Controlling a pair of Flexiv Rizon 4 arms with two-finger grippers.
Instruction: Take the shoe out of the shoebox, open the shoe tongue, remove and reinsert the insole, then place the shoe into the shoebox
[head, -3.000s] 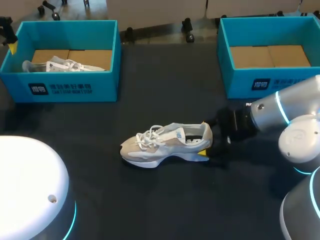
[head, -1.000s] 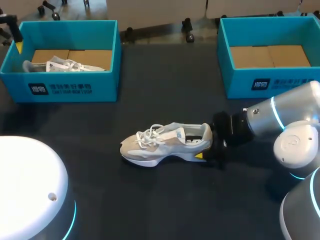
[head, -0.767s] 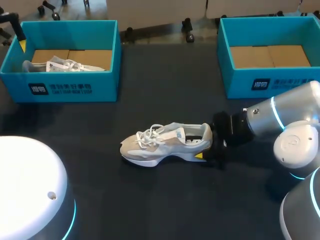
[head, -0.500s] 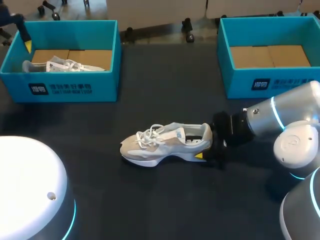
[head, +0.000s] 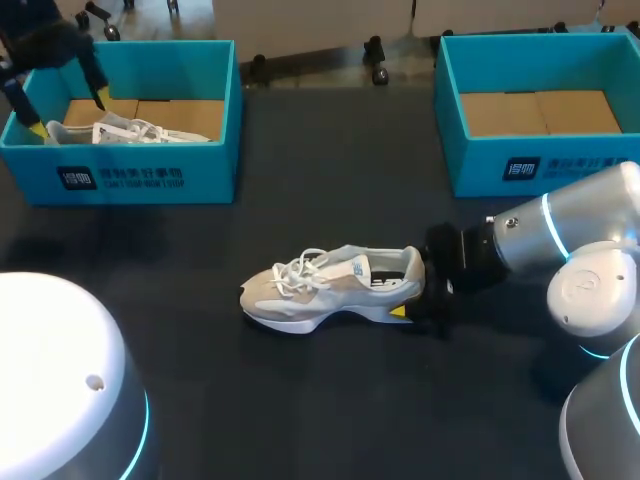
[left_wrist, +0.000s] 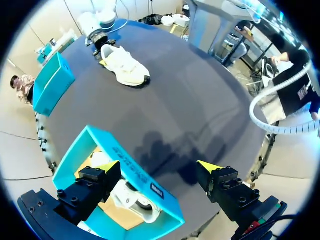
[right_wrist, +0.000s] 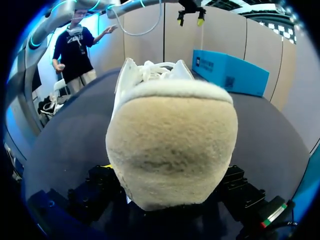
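Note:
A white and beige shoe (head: 325, 288) lies on its sole mid-table, toe to the left. My right gripper (head: 411, 288) is shut on its heel, one finger on each side; in the right wrist view the heel (right_wrist: 172, 145) fills the space between the fingers and hides the tips. My left gripper (head: 69, 115) hangs open over the left end of the left teal shoebox (head: 150, 178). In the left wrist view that gripper (left_wrist: 157, 168) holds nothing, with the box wall (left_wrist: 125, 162) below it. A second white shoe (head: 130, 131) lies inside that box.
A second teal shoebox (head: 520, 165) stands at the back right with only its cardboard floor showing. Dark tabletop (head: 330, 180) lies between the two boxes and in front of the shoe.
My left gripper has come in from the far left edge, moving right at a level height over the left shoebox's end. The right gripper slid onto the heel three seconds back and has since held still.

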